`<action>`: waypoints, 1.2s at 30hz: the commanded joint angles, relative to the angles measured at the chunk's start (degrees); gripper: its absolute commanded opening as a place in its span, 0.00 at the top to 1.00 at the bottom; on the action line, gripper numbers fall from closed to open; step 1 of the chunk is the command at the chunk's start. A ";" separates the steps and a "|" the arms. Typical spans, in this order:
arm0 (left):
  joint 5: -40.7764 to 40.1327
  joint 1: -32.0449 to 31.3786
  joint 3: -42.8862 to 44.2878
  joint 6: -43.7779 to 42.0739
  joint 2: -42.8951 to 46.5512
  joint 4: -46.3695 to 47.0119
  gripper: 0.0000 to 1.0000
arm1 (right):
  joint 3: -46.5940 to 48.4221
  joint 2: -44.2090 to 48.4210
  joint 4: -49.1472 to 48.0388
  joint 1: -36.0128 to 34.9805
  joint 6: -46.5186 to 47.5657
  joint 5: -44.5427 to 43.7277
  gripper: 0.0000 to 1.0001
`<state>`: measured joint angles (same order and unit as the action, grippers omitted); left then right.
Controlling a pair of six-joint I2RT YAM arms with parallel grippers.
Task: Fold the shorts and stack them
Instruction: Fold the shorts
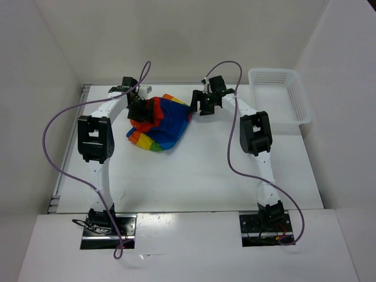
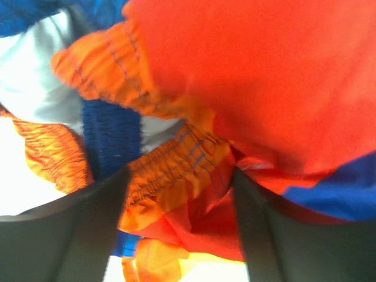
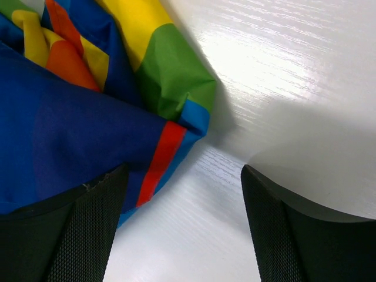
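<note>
The rainbow shorts (image 1: 161, 124) lie crumpled at the back middle of the white table. My left gripper (image 1: 141, 108) is down on their left upper edge. In the left wrist view it (image 2: 182, 235) is open, with the orange elastic waistband (image 2: 170, 170) and red cloth bunched between the two dark fingers (image 2: 88, 229). My right gripper (image 1: 202, 104) is at the shorts' right edge. In the right wrist view it (image 3: 185, 235) is open over bare table, its left finger (image 3: 82, 229) against the blue and red hem of the shorts (image 3: 88, 129).
A white plastic lattice basket (image 1: 281, 94) stands at the back right of the table. White walls close in the back and both sides. The table's near part (image 1: 188, 176) lies between the two arms.
</note>
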<state>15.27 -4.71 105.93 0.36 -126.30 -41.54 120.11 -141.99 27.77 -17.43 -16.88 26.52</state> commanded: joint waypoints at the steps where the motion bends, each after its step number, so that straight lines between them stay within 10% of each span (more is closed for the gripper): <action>1: -1.74 1.19 -0.64 -0.36 -0.53 2.43 0.27 | 3.19 -1.09 -2.37 -1.11 -3.06 -1.21 0.18; 10: 3.45 1.19 -4.06 -0.36 0.00 1.37 0.75 | 7.06 -3.99 -4.83 -4.62 -9.12 5.47 0.20; 15: 4.94 1.19 -5.29 -0.36 0.52 1.37 0.99 | 7.06 -5.13 -4.83 -5.16 -11.06 3.98 0.43; 21: 2.69 1.19 -5.82 -0.36 2.72 0.85 1.00 | 8.82 -5.75 -3.07 -5.16 -11.69 -5.05 1.00; 36: 2.66 8.93 -6.96 -0.36 8.26 0.32 0.91 | 7.23 -0.92 -0.70 0.91 -5.53 -8.34 1.00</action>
<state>18.96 2.68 99.98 1.61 -120.62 -38.76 125.69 -146.76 26.20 -19.97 -25.98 23.29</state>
